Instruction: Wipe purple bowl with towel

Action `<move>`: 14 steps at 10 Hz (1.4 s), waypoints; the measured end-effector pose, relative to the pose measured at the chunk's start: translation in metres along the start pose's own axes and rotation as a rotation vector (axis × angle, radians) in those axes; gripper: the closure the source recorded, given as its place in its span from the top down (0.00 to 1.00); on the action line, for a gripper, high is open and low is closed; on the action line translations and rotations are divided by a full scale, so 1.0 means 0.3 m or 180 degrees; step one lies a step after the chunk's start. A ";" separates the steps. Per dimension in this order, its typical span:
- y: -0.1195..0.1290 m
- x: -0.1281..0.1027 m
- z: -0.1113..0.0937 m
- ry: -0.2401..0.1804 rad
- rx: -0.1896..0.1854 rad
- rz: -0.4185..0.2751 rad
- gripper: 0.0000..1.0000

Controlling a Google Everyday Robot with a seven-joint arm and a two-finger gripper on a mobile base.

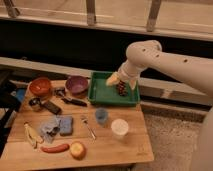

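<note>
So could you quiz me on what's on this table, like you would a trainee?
1. True or false: the gripper, fingers open, is over the green tray, away from the towel.
2. What lies right beside the towel? A) blue sponge B) white cup C) apple
3. Fill in: the purple bowl stands between the orange-red bowl and the ____.

Key: 1 true; 2 A; 3 green tray.
</note>
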 end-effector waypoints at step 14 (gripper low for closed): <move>0.595 0.212 0.141 0.0243 -0.0684 -0.1052 0.80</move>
